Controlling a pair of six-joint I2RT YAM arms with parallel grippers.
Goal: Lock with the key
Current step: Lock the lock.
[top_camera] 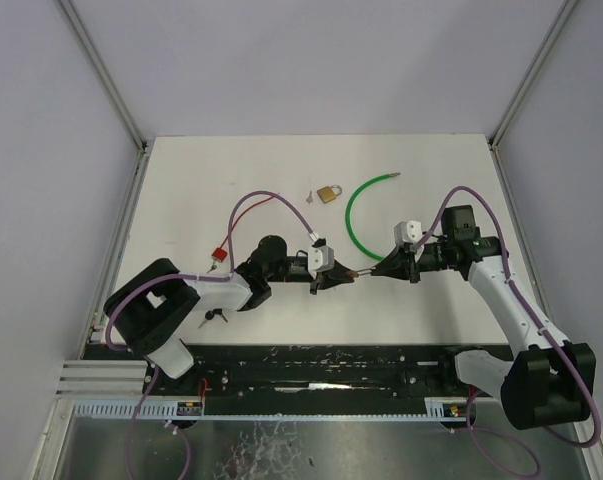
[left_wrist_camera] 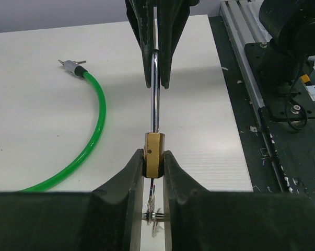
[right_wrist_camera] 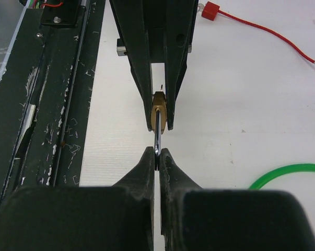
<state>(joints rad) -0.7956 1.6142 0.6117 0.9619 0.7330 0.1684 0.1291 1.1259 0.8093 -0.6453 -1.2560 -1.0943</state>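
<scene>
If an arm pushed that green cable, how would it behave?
The green cable holds an open curve, so it is probably springy, not limp. It looks thin and light, so it would likely slide or pivot when nudged.

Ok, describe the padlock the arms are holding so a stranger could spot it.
On the white table, look at the near middle. The padlock is held there: body in the left gripper, shackle in the right gripper. The other padlock lies loose by the green tube.
</scene>
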